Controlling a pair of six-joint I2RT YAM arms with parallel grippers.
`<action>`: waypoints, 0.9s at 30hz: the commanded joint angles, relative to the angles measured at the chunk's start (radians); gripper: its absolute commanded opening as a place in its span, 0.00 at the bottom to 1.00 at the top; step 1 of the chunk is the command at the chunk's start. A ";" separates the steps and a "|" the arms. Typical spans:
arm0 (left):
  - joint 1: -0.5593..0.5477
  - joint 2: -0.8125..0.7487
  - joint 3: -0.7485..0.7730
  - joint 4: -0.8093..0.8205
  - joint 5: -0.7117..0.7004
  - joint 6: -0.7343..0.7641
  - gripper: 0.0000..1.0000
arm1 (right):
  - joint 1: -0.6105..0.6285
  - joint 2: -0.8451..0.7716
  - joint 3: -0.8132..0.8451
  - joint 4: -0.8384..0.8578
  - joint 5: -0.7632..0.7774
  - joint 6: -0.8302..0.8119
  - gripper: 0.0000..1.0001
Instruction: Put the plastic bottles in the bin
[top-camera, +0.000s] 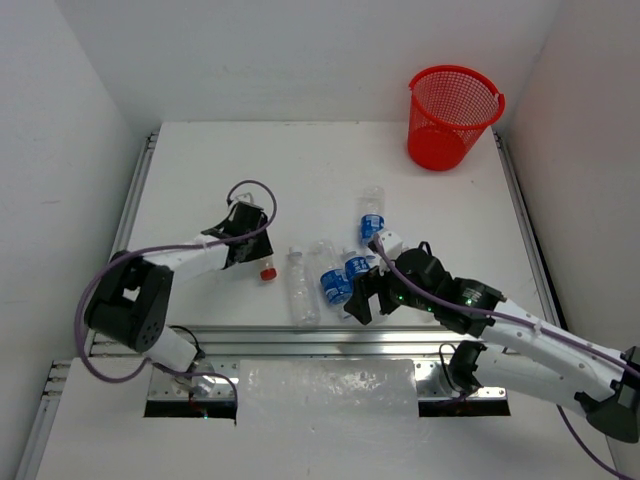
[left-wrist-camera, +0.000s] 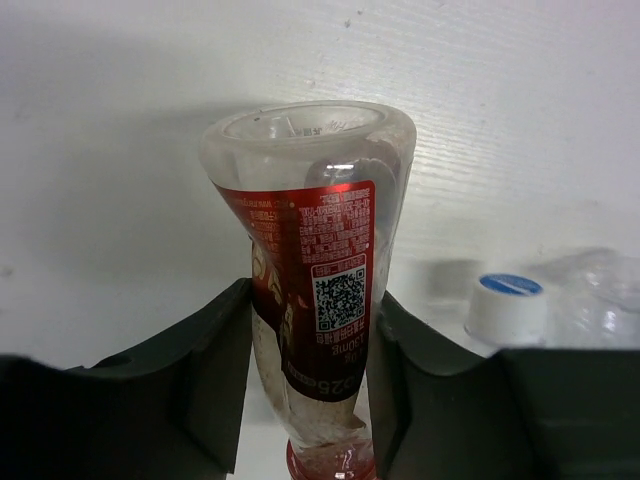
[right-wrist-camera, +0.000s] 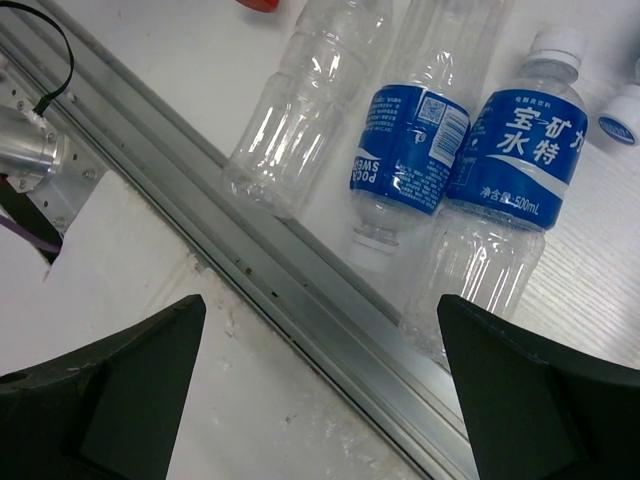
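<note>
The red-capped bottle (left-wrist-camera: 315, 290) is gripped at the left by the left gripper (left-wrist-camera: 312, 330), so it can be carried to the bin (top-camera: 440, 130), far right. The right gripper (right-wrist-camera: 320, 320) is held open over the blue-labelled bottles (right-wrist-camera: 410, 150).

Between the matt black fingers (left-wrist-camera: 190, 390) of the left gripper (left-wrist-camera: 310, 400), a crumpled clear plastic bottle (left-wrist-camera: 310, 150) wears a glossy red label (left-wrist-camera: 320, 240). Below the right gripper (right-wrist-camera: 320, 380), glossy blue-labelled bottles (right-wrist-camera: 515, 150) lie by a brushed metal rail (right-wrist-camera: 260, 275) on the matt white, faintly grained tabletop (right-wrist-camera: 600, 280).
</note>
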 joint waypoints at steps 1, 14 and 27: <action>-0.004 -0.163 -0.005 -0.033 -0.042 -0.016 0.00 | 0.001 0.012 -0.006 0.081 -0.013 -0.003 0.99; -0.066 -0.714 -0.202 0.346 0.692 0.001 0.00 | -0.066 0.107 0.163 0.417 -0.150 0.104 0.99; -0.132 -0.800 -0.391 0.947 1.002 -0.200 0.00 | -0.215 0.245 0.318 0.559 -0.643 0.245 0.99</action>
